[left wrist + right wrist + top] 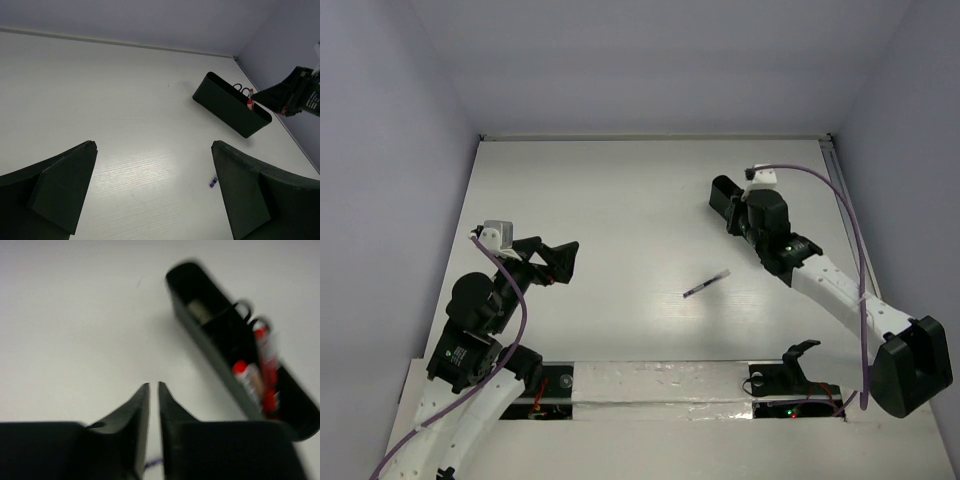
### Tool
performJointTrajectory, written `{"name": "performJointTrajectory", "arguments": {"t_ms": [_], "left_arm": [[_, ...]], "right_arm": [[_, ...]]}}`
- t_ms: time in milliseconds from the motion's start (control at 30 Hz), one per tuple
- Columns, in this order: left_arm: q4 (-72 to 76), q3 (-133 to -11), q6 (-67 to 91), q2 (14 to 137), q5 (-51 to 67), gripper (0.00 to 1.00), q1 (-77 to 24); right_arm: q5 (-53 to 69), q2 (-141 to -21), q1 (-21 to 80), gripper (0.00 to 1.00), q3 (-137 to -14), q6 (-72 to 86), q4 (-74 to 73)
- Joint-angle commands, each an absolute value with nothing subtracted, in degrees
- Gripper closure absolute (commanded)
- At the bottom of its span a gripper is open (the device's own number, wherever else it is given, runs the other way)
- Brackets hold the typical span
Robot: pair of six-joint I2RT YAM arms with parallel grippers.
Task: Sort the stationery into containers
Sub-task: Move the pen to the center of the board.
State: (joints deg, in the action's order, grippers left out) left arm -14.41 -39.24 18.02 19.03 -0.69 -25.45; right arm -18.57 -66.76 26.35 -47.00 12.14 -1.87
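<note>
The long black tray (210,352) stands at the back right of the table and also shows in the left wrist view (225,107) and the top view (723,195). It holds black scissors (243,307), a beige eraser (199,310) and red pens (265,357). A dark purple pen (705,283) lies on the bare table mid-right. Its tip shows beside my left gripper's right finger (213,182). My right gripper (154,385) is shut and empty, just beside the tray's end (260,98); its view is blurred. My left gripper (152,145) is wide open and empty at the left (560,262).
The white table (620,200) is walled at the back and both sides. A metal rail (840,190) runs along the right edge. A foil-taped strip (660,385) and a black clamp (800,352) sit at the near edge between the arm bases.
</note>
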Motion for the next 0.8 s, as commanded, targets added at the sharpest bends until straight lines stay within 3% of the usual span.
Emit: {"name": "performJointTrajectory", "arguments": {"t_ms": [0,33,200,233,267,367,767], "left_arm": [[-12.13,-40.43,17.49,19.42,-0.35,0.01,-25.75],[-12.13,-40.43,17.4,19.42,-0.35,0.01,-25.75],[-12.04,-40.34,17.49,19.34,-0.26,0.01,-25.75],[-12.13,-40.43,17.58,19.25,-0.26,0.01,-25.75],[-12.04,-40.34,17.49,19.25,-0.26,0.01,-25.75],[-11.95,-40.34,17.58,19.42,-0.35,0.01,-25.75],[-12.04,-40.34,17.49,19.16,-0.26,0.01,-25.75]], "right_arm": [[-11.35,-66.8,30.14,0.88,-48.08,23.98,-18.97],[-10.73,-66.71,30.93,1.0,-47.38,26.0,-20.9],[-5.72,-67.06,32.07,0.99,-41.15,31.63,-22.06],[-5.28,-67.06,32.08,0.92,-40.26,33.12,-21.89],[-4.84,-67.15,32.08,0.73,-39.56,33.83,-21.62],[-3.96,-68.28,32.08,0.47,-37.01,36.03,-19.78],[-7.2,-77.07,32.08,0.45,-36.03,40.25,-12.66]]}}
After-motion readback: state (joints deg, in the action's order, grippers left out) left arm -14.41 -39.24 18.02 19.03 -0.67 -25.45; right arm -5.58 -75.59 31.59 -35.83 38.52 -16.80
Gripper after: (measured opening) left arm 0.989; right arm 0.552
